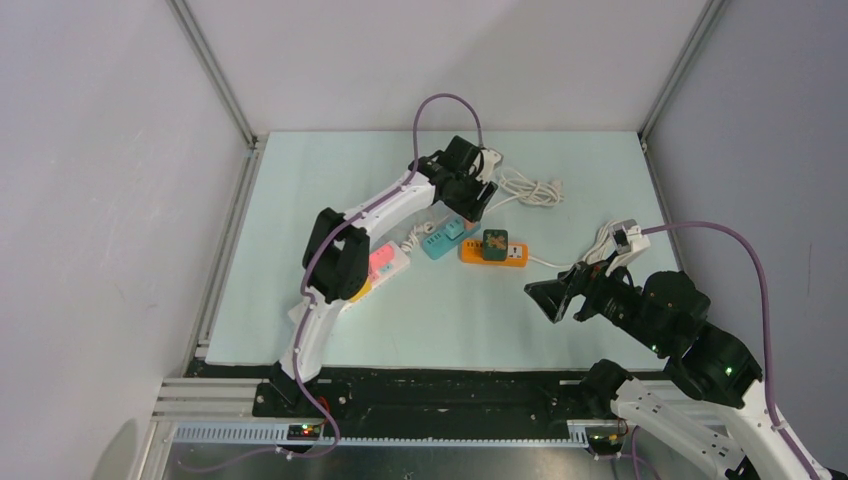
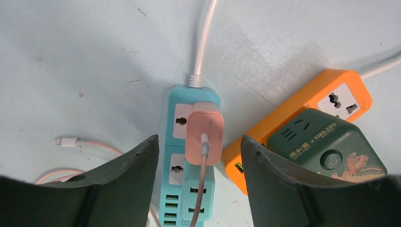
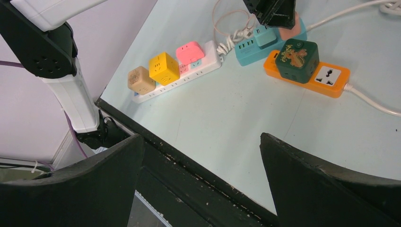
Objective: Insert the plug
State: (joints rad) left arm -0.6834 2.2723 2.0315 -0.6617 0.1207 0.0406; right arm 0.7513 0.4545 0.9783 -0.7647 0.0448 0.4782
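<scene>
Three power strips lie mid-table: white strip (image 3: 158, 91), teal strip (image 2: 194, 94), orange strip (image 2: 302, 94). Bare mat (image 3: 227, 118) runs before them to its near edge. One pink plug (image 2: 204, 137) sits in the teal strip. The left gripper (image 2: 199, 142) straddles it, fingers parted, untouching. The right gripper (image 3: 201, 137) gapes wide above the near edge.

the left arm reaches across the pale green table (image 1: 330, 190) toward its far middle, and the left gripper (image 1: 474, 203) points down just above the far end of a teal power strip (image 1: 440, 241). just right of that strip lies an orange power strip (image 1: 514, 259) carrying a dark green cube adapter (image 1: 494, 243). a pink adapter (image 1: 384, 262) shows beside the arm's elbow. a coiled white cable (image 1: 535, 190) lies beyond. the right gripper (image 1: 545, 300), jaws spread, hovers near the table's right front, well apart from the strips.
</scene>
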